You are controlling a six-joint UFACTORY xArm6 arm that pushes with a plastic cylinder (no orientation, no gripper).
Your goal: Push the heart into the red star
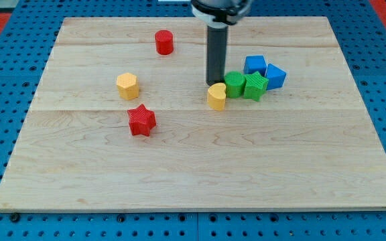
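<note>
A yellow heart [216, 96] lies near the board's middle, a little right of centre. The red star [141, 120] lies to its lower left, well apart from it. My tip [214, 82] stands just above the heart in the view, at its top edge, touching or nearly touching it. The dark rod rises straight up from there to the arm at the view's top.
A green cylinder [234, 84] and a green star [254, 86] sit right of the heart, with two blue blocks [254, 65] [275, 76] behind them. A yellow hexagon [127, 86] lies above the red star. A red cylinder [164, 42] stands near the view's top.
</note>
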